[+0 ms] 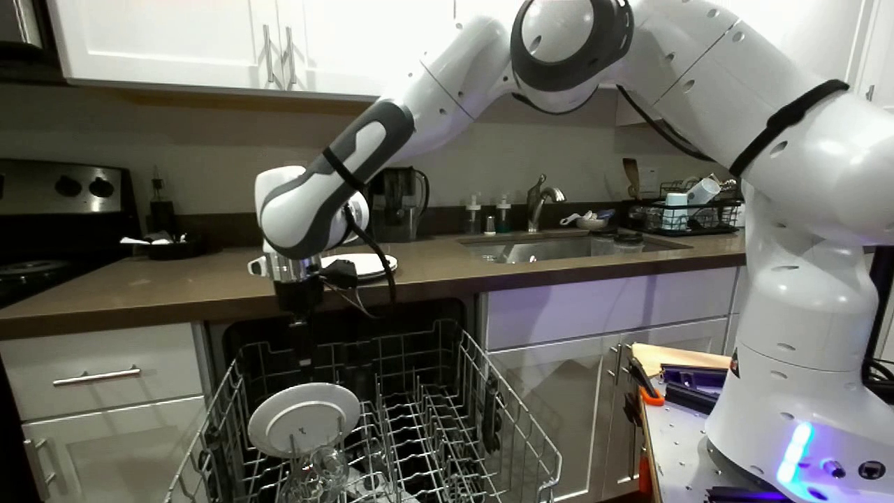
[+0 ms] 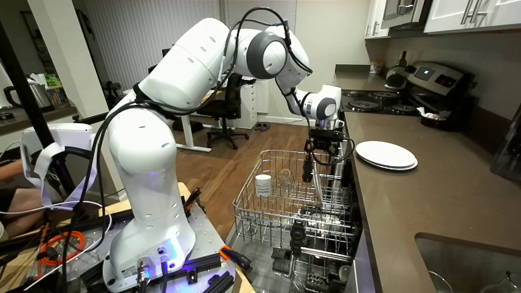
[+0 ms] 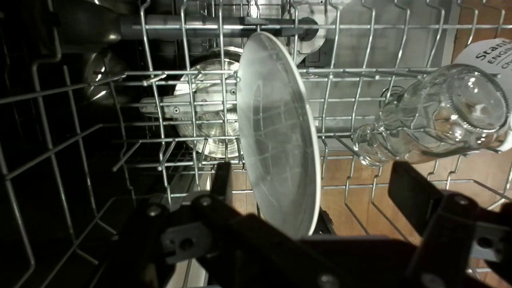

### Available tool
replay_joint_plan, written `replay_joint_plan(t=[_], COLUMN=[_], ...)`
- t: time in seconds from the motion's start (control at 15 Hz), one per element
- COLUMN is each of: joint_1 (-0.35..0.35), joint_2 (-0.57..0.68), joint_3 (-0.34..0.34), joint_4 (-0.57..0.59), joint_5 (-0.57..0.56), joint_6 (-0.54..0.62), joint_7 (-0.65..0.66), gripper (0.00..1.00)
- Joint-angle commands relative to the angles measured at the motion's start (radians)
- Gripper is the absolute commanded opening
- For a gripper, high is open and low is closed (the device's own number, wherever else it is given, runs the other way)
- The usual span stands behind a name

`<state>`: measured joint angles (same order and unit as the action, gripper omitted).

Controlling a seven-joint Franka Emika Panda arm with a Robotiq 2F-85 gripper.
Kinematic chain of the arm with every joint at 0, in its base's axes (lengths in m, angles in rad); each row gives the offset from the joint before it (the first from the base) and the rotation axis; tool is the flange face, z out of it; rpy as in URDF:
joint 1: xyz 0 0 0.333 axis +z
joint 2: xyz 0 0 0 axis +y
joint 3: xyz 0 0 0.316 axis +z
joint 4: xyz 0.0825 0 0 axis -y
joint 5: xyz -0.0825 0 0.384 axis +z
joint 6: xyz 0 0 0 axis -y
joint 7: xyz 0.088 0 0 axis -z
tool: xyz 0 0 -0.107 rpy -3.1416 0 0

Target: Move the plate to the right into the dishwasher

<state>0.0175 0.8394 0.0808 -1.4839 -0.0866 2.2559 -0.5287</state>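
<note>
The large white plate (image 1: 305, 419) stands on its edge, slightly tilted, in the wire rack of the dishwasher (image 1: 510, 392). Its underside faces the camera in that exterior view. It also shows nearly edge-on in an exterior view (image 2: 318, 185) and in the wrist view (image 3: 276, 132). My gripper (image 3: 312, 180) is open, with one finger on each side of the plate's upper part. Neither finger touches the plate in the wrist view. My gripper also shows in an exterior view (image 2: 325, 173), pointing down into the back of the rack. The plate's lower edge is hard to see among the tines.
A clear glass (image 3: 444, 112) and a white mug (image 2: 263, 185) stand in the rack beside the plate. Two stacked white plates (image 2: 386, 154) lie on the counter (image 2: 407, 195). The counter's front edge runs close beside the arm's wrist. A metal pan (image 3: 212, 120) lies below the rack.
</note>
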Motion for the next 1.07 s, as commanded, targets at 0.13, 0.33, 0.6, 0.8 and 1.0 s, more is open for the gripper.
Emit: replay_joint_plan(t=[0.13,0.33,0.6,0.8,1.0], joint_1=[-0.006,-0.009,-0.022,-0.03,-0.046], joint_2=[0.1,0.145,0.18,0.188,0.158], joint_3=[0.01,0.013,0.024,0.041,0.064], joint_4=[0.025,0.045,0.068,0.088,0.076], joint_5=[-0.034,-0.037,-0.031,-0.022,-0.01], joint_6=[0.149,0.224,0.25,0.204,0.133], joint_7=[0.015,0.012,0.002,-0.01,-0.025], gripper=[1.0,0.85,0.54,0.33,0.14])
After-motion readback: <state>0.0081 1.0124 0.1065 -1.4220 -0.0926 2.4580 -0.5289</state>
